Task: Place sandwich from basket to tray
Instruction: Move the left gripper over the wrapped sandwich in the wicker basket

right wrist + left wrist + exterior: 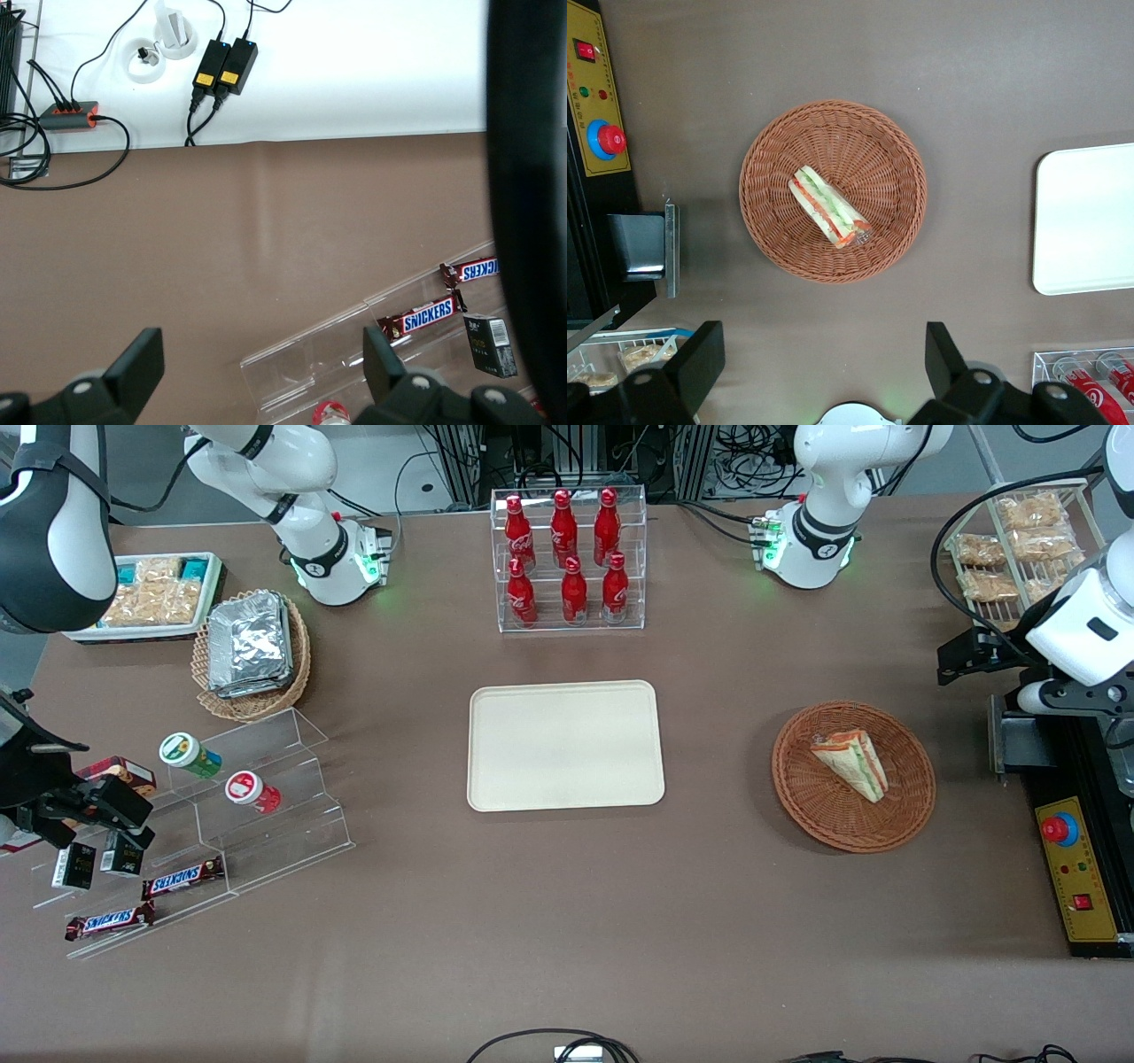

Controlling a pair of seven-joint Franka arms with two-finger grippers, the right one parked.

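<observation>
- Left wrist view: gripper [824,372] hangs high above the bench [833,53], fingers spread wide, empty, partly cropped.
- Sandwich [830,209] lies in basket [833,190].
- Tray [1090,217] cut off.

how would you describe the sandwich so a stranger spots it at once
Start at the cream tray mid-table, then look toward the working arm's end for the reddish-brown wicker basket. The sandwich lies inside it: a white triangular wedge with green and red filling, unlike the foil packs. The open end effector hovers above.

End effector [824,363] aloft, fingers apart.
</observation>
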